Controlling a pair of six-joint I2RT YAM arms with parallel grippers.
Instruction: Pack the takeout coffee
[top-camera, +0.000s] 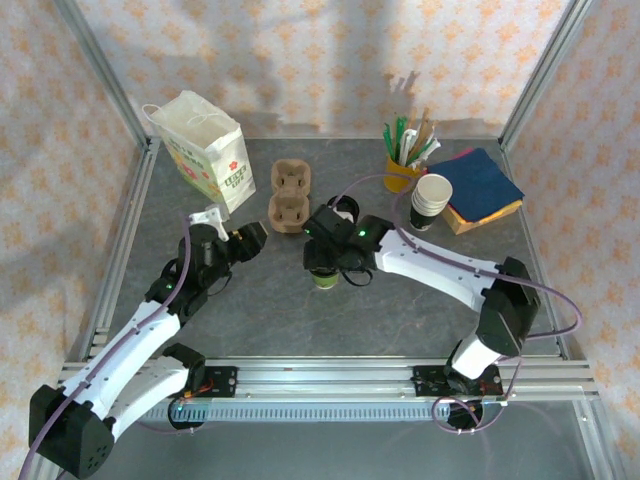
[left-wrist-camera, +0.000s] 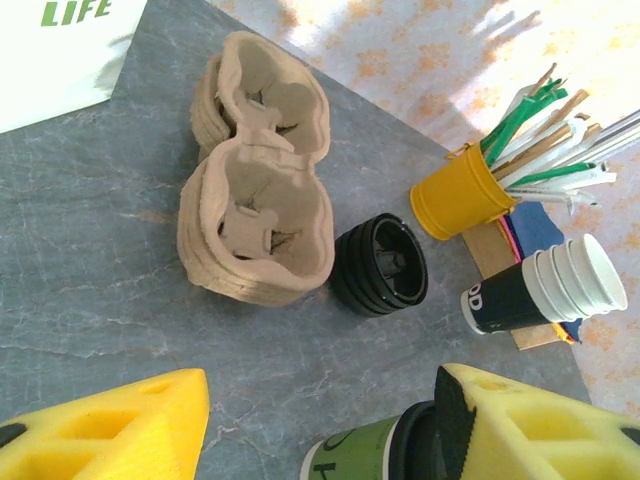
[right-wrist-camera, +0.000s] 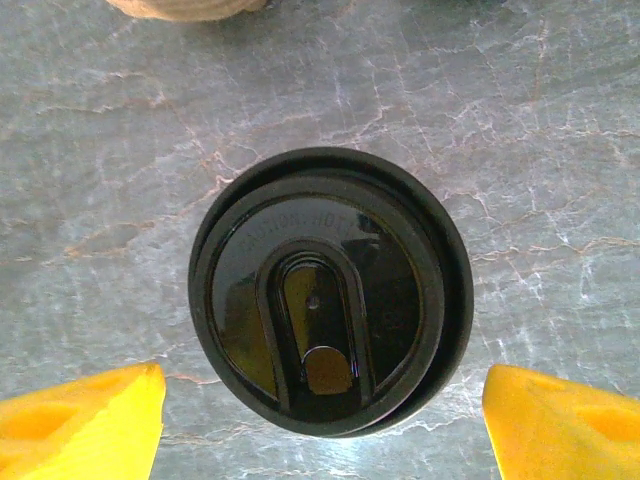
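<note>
Right gripper (right-wrist-camera: 322, 425) spread above takeout coffee (right-wrist-camera: 330, 290)

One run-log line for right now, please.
coffee cup: upright, lidded, unpacked | right end effector: open above the lid, not touching | left end effector: open, empty | cup carrier: empty

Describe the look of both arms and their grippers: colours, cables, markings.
The left arm and right arm have white shells with black joints. A thin purple cable loops along each, and small green lights glow near the wrists. The left gripper and right gripper carry bright yellow fingers with moulded recesses. No lettering is readable.
</note>
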